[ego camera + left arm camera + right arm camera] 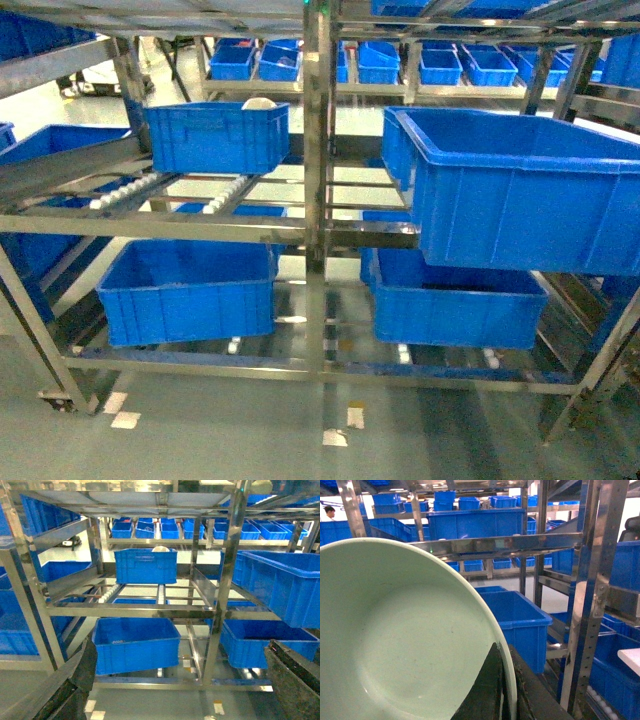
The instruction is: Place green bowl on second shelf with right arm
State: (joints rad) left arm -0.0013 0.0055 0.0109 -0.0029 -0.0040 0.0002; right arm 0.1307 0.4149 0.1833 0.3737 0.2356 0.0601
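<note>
The pale mint-green bowl [395,640] fills the left of the right wrist view, tilted with its glossy inside facing the camera. My right gripper [506,652] is shut on its rim, one dark finger [487,692] inside the bowl and the other outside. The bowl hangs in the air in front of a steel rack. In the left wrist view my left gripper [182,680] is open and holds nothing, facing the rack. The rack's roller shelf [200,195] shows in the head view, second level from the floor. Neither arm nor the bowl shows in the head view.
A blue crate [215,137] with a pale round object [260,103] in it sits on the roller shelf. A big blue crate [520,190] sticks out at right. Two blue crates [185,295] stand on the lowest level. A steel upright [592,595] stands close on the bowl's right.
</note>
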